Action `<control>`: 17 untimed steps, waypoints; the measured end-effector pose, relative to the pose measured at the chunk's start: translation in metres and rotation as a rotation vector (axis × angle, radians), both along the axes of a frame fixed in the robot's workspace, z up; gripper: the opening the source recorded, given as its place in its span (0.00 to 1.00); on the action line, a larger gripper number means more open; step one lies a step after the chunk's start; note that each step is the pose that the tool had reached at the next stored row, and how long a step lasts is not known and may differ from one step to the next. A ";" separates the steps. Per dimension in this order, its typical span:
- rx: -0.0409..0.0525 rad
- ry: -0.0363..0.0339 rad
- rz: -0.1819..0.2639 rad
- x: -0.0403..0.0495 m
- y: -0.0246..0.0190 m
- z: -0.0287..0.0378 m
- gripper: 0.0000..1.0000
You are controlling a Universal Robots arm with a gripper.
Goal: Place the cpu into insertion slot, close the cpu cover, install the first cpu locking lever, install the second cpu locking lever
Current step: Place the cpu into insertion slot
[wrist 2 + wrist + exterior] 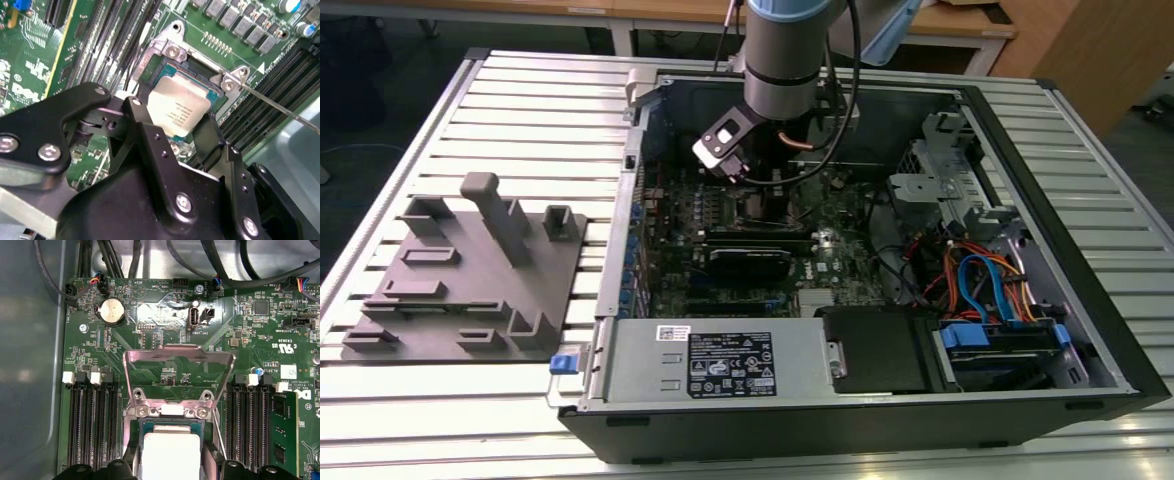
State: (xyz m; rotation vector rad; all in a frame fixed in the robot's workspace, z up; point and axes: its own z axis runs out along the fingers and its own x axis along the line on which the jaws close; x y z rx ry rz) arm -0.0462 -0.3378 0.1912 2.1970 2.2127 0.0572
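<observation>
A slatted, pale metal tabletop (520, 110) carries two things. An open computer case (854, 420) lies on its side across the middle and the exterior view's right. A grey plastic fixture plate (454, 290) with upright blocks lies beside it on the exterior view's left.

In the second wrist view the pincer (171, 122) hides one corner of the cpu (177, 105)

The arm (781, 50) is a thick silver-grey tube with a pale blue cap at its joint, and black cables (838, 90) run down beside it. The claw (175, 127) is matt black, built of flat linked plates fastened with bright silver screws (183, 202).
</observation>
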 end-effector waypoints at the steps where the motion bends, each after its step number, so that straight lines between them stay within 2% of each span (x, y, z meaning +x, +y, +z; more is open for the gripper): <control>1: -0.0003 0.0001 0.000 0.0000 0.0000 0.0001 0.62; 7: -0.0008 0.0001 0.000 0.0000 0.0000 0.0015 0.62; 14: -0.0008 0.0004 0.000 0.0000 0.0000 0.0109 0.62; 16: -0.0007 0.0008 0.000 0.0001 0.0000 0.0124 0.60; 17: -0.0008 0.0011 0.000 0.0001 0.0000 0.0129 0.54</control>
